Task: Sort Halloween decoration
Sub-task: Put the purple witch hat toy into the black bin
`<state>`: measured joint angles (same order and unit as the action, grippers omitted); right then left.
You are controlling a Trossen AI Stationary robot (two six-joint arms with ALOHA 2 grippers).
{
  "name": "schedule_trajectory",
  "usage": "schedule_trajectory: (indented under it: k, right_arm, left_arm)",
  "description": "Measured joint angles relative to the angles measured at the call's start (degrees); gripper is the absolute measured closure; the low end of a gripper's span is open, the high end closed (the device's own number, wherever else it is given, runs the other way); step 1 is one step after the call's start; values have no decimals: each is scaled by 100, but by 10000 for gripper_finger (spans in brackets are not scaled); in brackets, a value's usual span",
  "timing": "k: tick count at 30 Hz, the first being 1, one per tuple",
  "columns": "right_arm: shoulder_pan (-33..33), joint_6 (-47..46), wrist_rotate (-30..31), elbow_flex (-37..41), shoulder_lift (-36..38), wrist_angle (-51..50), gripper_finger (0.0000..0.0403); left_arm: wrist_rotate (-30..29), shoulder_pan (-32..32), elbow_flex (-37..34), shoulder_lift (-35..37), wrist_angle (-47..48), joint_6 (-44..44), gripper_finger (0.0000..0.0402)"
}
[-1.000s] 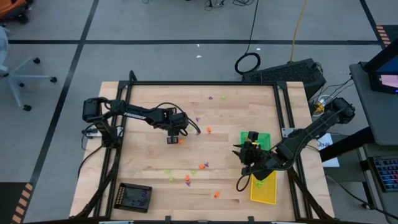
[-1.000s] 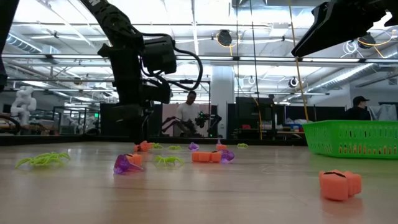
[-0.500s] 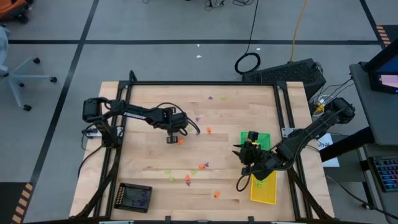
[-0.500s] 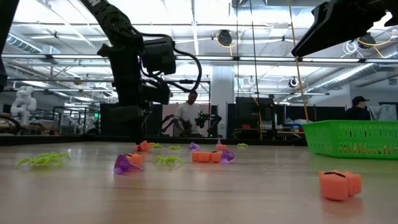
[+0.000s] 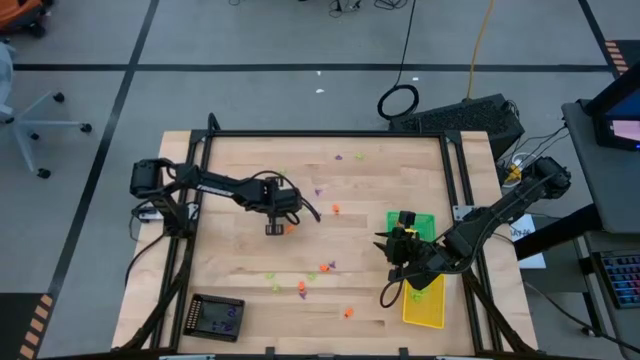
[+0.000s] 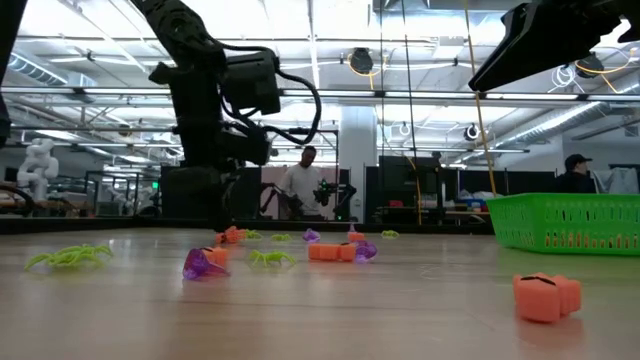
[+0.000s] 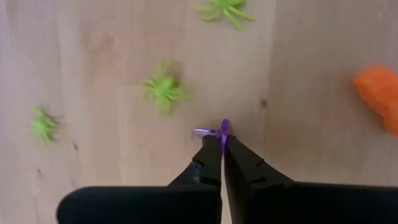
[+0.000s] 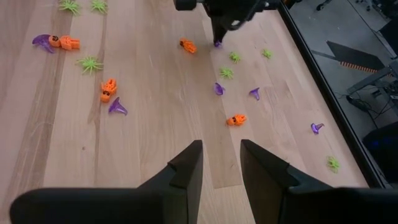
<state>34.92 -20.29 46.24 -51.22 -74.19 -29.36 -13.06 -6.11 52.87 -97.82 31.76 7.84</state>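
Note:
Tiny orange, purple and lime green Halloween trinkets lie scattered on the wooden table [image 5: 240, 260]. My left gripper [image 5: 273, 229] stands over the table's middle left, pointing steeply down, shut on one purple trinket [image 7: 222, 129]. An orange trinket [image 5: 291, 227] lies just to its right. Green spiders [image 7: 163, 89] rest on the wood beyond its fingertips. My right gripper [image 5: 395, 252] hangs open above the table beside the green tray [image 5: 425, 222], with nothing between its fingers [image 8: 186, 163]. My left gripper pinches the purple trinket's thin upright part [image 7: 224, 127] between the free ends of its two fingers, coming from above and pointing down. A small purple lobe [image 7: 200, 132] sticks out to one side. I cannot tell whether the trinket is lifted clear of the wood.
A yellow tray [image 5: 424, 308] lies near the front right and a black tray [image 5: 217, 317] at the front left. More trinkets, such as an orange one [image 5: 324, 268] and a purple one [image 5: 337, 157], dot the table's middle and far part. A black frame [image 5: 460, 190] borders the table.

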Motion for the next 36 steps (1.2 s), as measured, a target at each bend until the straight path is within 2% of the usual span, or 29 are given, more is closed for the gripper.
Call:
schedule_trajectory:
  k: [8,24,33,36]
  right_arm:
    - [1,0,0,0,0,1,310]
    - [1,-24,0,0,2,2,310]
    - [2,-26,0,0,2,29,310]
    - [2,-24,0,0,2,59,310]
  left_arm:
    - [-17,375,-16,568,391,-385,401]
    - [-122,1678,-14,2442,399,-710,401]
    - [-885,2755,-11,2946,458,-1201,401]
    - [-1163,3087,-97,2953,132,-1200,401]
